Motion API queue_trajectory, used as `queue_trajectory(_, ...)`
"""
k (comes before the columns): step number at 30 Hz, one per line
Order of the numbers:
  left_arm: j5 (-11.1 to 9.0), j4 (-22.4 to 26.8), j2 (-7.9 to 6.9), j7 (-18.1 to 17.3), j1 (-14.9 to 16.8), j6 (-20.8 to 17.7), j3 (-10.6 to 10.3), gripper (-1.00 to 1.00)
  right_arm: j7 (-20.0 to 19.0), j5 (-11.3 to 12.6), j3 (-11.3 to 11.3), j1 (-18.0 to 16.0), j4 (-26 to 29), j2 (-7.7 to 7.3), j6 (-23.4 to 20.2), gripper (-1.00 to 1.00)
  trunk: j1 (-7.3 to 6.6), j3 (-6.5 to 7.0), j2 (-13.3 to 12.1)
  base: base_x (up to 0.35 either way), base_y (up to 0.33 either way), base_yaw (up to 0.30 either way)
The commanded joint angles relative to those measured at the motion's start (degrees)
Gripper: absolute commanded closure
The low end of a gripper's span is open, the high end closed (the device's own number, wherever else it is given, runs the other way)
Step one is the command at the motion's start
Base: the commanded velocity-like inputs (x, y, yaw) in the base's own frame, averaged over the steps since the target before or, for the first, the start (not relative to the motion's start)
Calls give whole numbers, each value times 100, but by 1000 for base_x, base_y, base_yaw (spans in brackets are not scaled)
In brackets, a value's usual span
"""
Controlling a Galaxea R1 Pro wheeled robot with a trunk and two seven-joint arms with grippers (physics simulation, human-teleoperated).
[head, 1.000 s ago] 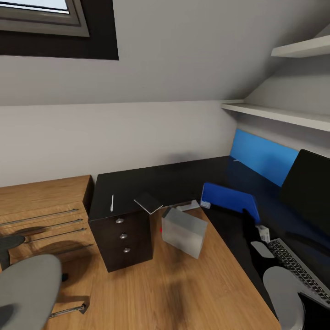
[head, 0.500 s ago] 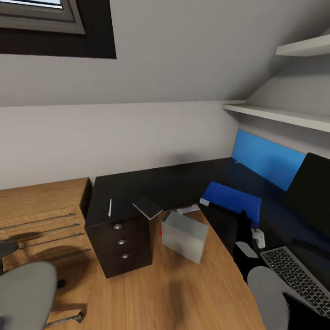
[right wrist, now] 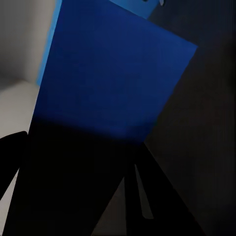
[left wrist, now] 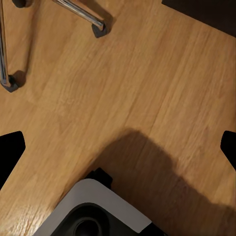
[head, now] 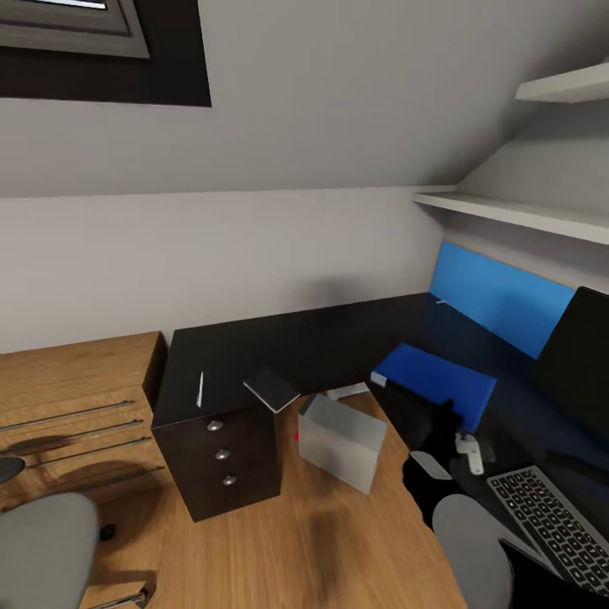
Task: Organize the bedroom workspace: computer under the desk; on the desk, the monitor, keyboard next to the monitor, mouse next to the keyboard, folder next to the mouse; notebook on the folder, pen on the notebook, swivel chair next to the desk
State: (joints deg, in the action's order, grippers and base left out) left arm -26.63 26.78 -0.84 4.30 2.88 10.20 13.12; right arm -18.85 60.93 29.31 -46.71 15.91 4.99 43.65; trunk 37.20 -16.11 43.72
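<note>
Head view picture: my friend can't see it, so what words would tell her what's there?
A blue folder is held over a black L-shaped desk by the right gripper. A keyboard and monitor sit at right, a grey computer on the wooden floor.

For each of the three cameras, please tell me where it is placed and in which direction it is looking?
Head view: on the robot's head, looking forward and down over the desk, the folder, the keyboard and the computer; the dark right arm shows.
Left wrist view: on the left arm, facing the wood floor and the swivel chair legs; dark finger tips of the left claw show at both edges.
Right wrist view: on the right arm, facing the folder closely.
Shared: head and right wrist views both show the folder.
</note>
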Motion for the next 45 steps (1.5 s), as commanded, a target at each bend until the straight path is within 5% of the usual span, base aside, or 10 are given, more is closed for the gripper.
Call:
queue_trajectory(1, -54, 0, -2, 10, 2, 17, -15, -100, -46, 60, 5, -4, -13, 14, 18, 100, 1, -8, 6, 2, 0, 0)
queue_trajectory(7, -7, 2, 3, 3, 2, 17, -19, -100, 46, 445, 0, -4, -52, 31, 6, 100, 1, -8, 6, 160, 65, 0)
queue_trajectory(15, 464, -1, 74, 10, 2, 26, -28, -100, 58, 572, -4, -4, -374, 18, -54, 100, 1, -8, 6, 75, 21, 0)
queue_trajectory(45, 519, -200, 93, 10, 2, 254, -46, -100, 57, 604, -13, -4, -392, 19, -76, 100, 1, -8, 6, 45, -40, 0)
